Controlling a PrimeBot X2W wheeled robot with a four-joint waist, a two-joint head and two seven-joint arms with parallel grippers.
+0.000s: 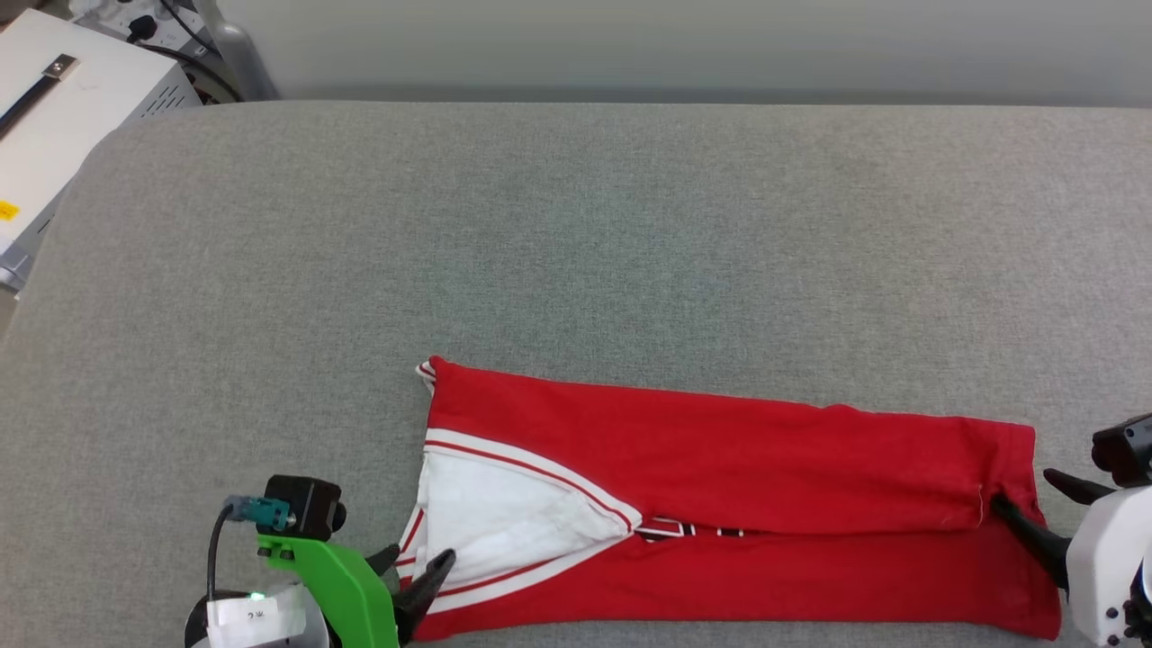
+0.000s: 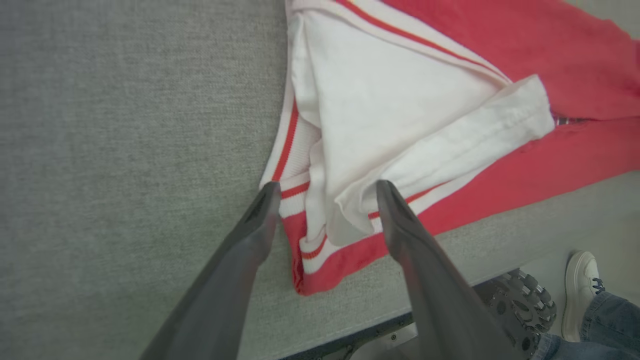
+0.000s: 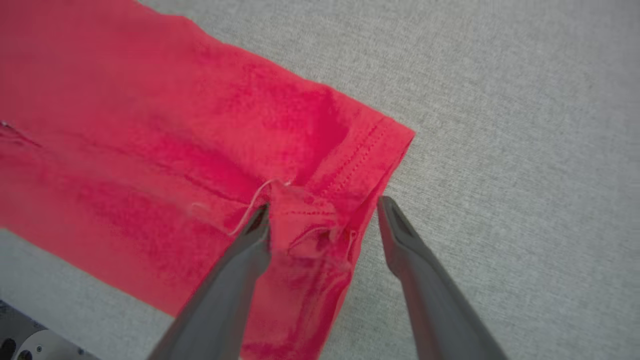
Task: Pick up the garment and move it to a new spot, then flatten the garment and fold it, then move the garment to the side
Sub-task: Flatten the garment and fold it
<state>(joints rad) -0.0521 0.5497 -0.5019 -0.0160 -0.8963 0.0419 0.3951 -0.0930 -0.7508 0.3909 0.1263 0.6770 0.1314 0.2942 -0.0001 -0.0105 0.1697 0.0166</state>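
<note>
The garment (image 1: 720, 468) is a red jersey folded into a long band, lying flat near the front edge of the grey table (image 1: 576, 234). A white sleeve (image 2: 400, 110) with red-and-white striped trim rests on its left end, and a bit of black lettering peeks out at the fold. My left gripper (image 1: 412, 567) is open at that left end, its fingers straddling the sleeve's edge (image 2: 326, 189). My right gripper (image 1: 1035, 504) is open at the right end, with the bunched red hem (image 3: 310, 220) loose between its fingers (image 3: 324, 207).
A white metal box (image 1: 54, 117) with cables stands off the table's back left corner. The table's front edge (image 2: 450, 290) runs just below the garment. A person's white shoe (image 2: 580, 290) and the robot's wheel (image 2: 520, 305) show on the floor beyond it.
</note>
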